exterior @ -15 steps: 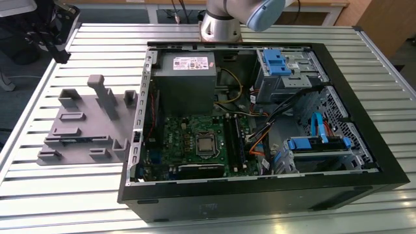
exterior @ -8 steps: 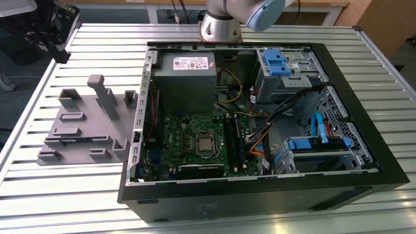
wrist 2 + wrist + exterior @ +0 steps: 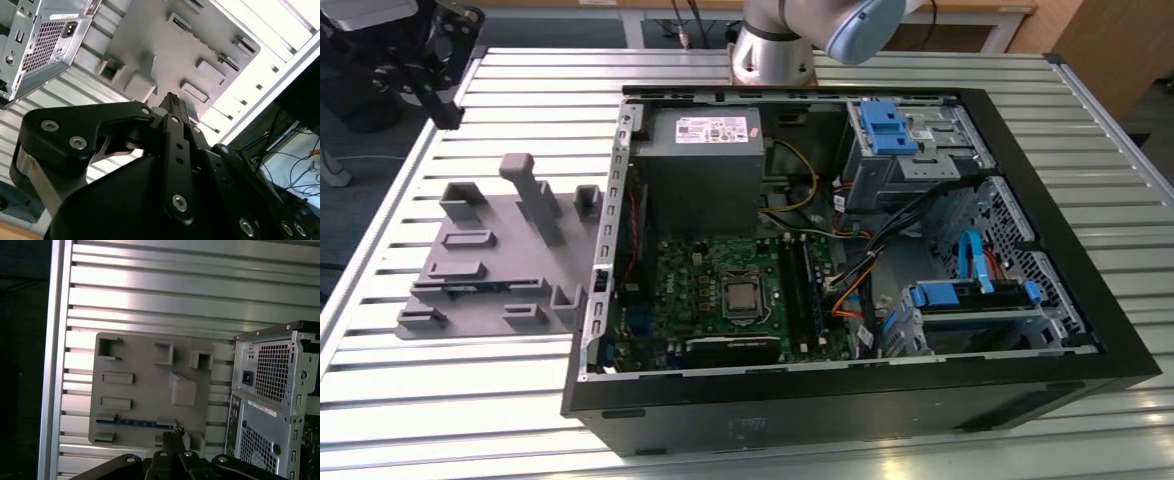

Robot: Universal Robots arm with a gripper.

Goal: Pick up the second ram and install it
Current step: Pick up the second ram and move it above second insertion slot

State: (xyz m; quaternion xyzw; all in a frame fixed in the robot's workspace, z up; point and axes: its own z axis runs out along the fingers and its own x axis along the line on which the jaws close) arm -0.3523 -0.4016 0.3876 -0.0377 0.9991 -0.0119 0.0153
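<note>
Pick-up step, barely begun I'd say: the gripper (image 3: 172,434) hangs well above the grey tray (image 3: 145,347), fingers pinched together on nothing. The second ram (image 3: 135,423) sits in a tray slot, on the exterior view's left of the PC case (image 3: 854,400). Grabbing it calls for opening up and squaring to the stick.

Grey tray (image 3: 480,262), dark blue second ram (image 3: 135,423), green motherboard (image 3: 694,270), black case (image 3: 854,405), black hand (image 3: 173,102), silver ribbed tabletop (image 3: 467,420), blue drive brackets (image 3: 894,128).

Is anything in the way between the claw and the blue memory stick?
No, nothing visible. In the first wrist view the memory stick lies uncovered in the grey tray, with only open air between it and the claw.
</note>
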